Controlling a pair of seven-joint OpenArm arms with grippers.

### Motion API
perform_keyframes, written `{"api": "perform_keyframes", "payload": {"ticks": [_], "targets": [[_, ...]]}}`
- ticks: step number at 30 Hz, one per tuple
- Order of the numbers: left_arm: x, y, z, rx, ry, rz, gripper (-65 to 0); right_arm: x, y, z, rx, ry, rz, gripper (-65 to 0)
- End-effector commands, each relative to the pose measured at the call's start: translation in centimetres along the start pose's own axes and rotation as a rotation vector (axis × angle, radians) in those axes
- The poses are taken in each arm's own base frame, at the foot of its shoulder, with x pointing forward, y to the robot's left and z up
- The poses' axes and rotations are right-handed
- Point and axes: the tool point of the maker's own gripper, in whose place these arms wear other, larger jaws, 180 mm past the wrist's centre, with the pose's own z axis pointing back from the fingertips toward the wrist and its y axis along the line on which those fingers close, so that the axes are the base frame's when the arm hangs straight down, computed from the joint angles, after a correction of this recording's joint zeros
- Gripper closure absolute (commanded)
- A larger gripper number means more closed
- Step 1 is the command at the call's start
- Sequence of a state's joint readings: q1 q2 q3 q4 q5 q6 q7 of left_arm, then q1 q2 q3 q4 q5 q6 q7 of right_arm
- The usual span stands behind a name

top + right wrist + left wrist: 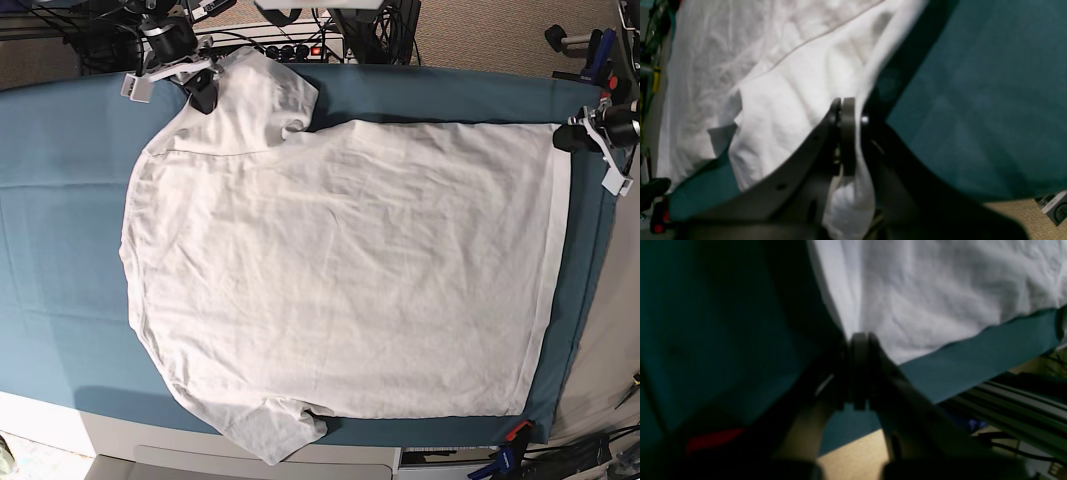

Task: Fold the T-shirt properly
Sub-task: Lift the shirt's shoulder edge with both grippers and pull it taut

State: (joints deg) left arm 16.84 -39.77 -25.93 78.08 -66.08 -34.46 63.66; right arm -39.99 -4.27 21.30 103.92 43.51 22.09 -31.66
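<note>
1. Your shirt [340, 270] lies spread flat across the middle of the base view, collar end at the left of the frame, hem at the right, on the teal sheet [60, 230] covering the table.
2. Your right tool [848, 110] is pressed together, pinching the shirt's edge near the sleeve at the upper left of the base view.
3. Your left tool [858, 340] is also pressed together at the hem corner, upper right of the base view; it looks clamped on cloth, though the wrist view is blurred.
4. You appear to be at the first fold, with both top corners gripped.
5. Next, lift both corners evenly and carry them toward the bottom edge of the base view, keeping the cloth taut.
6. Cables and gear [290, 30] crowd the top of the frame.
</note>
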Motion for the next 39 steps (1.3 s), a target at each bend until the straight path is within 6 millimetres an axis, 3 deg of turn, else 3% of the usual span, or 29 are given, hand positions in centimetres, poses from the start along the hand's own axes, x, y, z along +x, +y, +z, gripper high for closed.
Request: {"api": "perform_keyframes", "payload": {"ticks": [1, 9, 18, 22, 30, 39], "targets": [[0.7, 0.5, 1.0, 0.019, -0.003, -0.030, 0.0, -1.0, -0.5, 0.4, -0.022, 0.057, 0.024, 0.0], [-0.3, 0.4, 1.0, 0.016, 0.022, -0.016, 0.0, -1.3, -2.0, 1.4, -0.049, 0.106, 0.083, 0.0], [-2.1, -0.5, 1.9, 0.008, 0.083, -0.046, 0.0, -3.3, -3.1, 4.2, -0.084, 0.185, 0.101, 0.0], [-2.9, -1.1, 3.1, 0.023, 0.086, -0.077, 0.0, -2.6, -3.0, 5.8, -0.076, 0.205, 0.171, 0.0], [-4.0, -1.4, 6.4, 0.073, 0.063, -0.086, 0.0, 0.6, -5.2, 9.5, -0.163, 0.185, 0.245, 0.0], [-7.3, -3.2, 6.1, 0.032, 0.088, -0.027, 0.0, -1.2, -6.3, 12.4, -0.188, 0.270, 0.209, 0.0]]}}
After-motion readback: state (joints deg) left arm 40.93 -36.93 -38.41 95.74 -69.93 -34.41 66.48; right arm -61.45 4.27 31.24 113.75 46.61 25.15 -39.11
